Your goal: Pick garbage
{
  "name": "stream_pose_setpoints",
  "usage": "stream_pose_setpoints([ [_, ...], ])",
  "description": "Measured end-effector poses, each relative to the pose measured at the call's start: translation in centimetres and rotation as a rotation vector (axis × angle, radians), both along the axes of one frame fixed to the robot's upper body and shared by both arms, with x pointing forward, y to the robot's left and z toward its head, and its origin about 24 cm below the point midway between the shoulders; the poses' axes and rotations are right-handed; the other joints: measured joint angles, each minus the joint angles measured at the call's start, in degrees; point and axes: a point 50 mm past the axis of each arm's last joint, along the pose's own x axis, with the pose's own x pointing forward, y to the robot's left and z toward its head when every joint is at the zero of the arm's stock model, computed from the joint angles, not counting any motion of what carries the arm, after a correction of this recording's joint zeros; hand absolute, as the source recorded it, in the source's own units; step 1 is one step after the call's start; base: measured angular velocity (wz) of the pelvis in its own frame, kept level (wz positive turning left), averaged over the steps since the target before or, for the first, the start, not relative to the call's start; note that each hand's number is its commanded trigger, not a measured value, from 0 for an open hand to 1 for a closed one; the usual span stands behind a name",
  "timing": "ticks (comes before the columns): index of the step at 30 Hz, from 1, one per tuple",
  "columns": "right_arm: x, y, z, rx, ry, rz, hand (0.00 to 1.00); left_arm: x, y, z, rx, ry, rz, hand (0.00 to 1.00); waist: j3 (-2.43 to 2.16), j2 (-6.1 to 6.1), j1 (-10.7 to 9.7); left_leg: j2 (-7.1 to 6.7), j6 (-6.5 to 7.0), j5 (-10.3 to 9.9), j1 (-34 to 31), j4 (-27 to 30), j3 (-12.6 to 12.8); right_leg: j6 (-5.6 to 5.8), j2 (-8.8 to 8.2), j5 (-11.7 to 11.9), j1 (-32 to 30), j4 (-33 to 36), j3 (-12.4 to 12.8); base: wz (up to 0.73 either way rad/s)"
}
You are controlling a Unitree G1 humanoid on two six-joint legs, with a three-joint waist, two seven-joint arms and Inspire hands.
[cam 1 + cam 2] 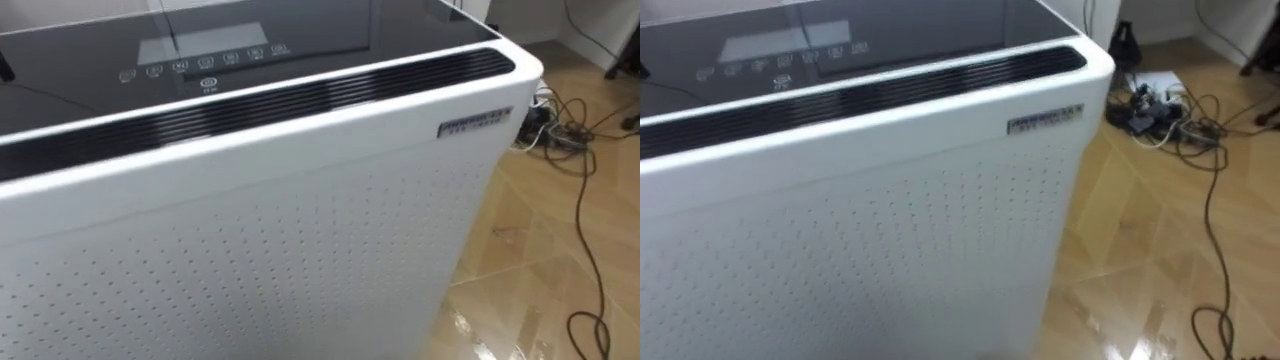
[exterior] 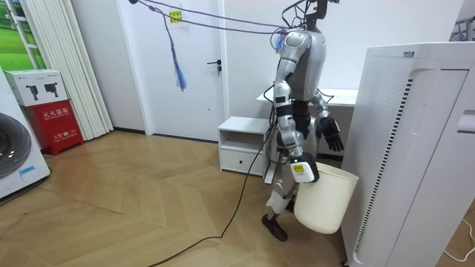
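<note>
Close up in the eye views, a big white air purifier (image 1: 300,220) stands right before the robot. Its dark glass control panel (image 1: 200,60) is on top, a black slatted vent (image 1: 300,95) runs along the near edge, and the front is perforated. At about 2 o'clock from it, a tangle of cables (image 1: 560,125) lies on the wooden floor (image 1: 540,250).

From the room view, the robot stands facing the purifier, which is at its 3 o'clock in that picture. A cream waste bin (image 2: 323,200) hangs tilted at knee height, between the robot's legs and the purifier's side. The right hand (image 2: 303,172) sits at the bin's rim at roughly 10 o'clock. At this distance it looks closed over the rim, though the fingers are hard to make out. The left hand (image 2: 331,135) hangs at hip height above the bin, its dark fingers loose and holding nothing. A low white cabinet (image 2: 241,144) stands behind the robot, at 9 o'clock.
</note>
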Motion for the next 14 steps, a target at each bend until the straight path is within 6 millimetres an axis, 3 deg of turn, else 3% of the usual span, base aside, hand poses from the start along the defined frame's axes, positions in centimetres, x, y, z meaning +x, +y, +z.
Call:
stream_pose_setpoints([
  [3,-1.6,-0.2,-0.4,-0.015,0.032,-0.096,1.00,-1.2,1.0,-0.7,0.010,0.045,0.139,0.00,-0.07,-0.10,-0.18,0.17,-0.01,-0.01,2.22,-1.39,1.11,0.10,0.77,0.10,1.32,-0.86,1.59,-0.21],
  [9,-2.6,0.3,-0.9,-0.023,0.064,-0.193,1.00,-3.7,2.0,-1.9,-0.031,0.141,0.411,0.00,-0.03,-0.20,-0.06,0.96,-0.69,-0.78,4.48,-1.99,3.77,-0.04,1.73,0.64,2.42,-1.99,4.05,-0.26],
  [14,-3.5,1.0,-1.6,0.005,0.110,-0.283,1.00,-5.3,1.8,-2.8,-0.060,0.226,0.614,0.00,0.07,-0.11,-0.50,1.00,-0.85,-0.97,5.79,-2.40,3.83,0.03,1.93,0.69,3.64,-2.59,4.61,-0.06],
])
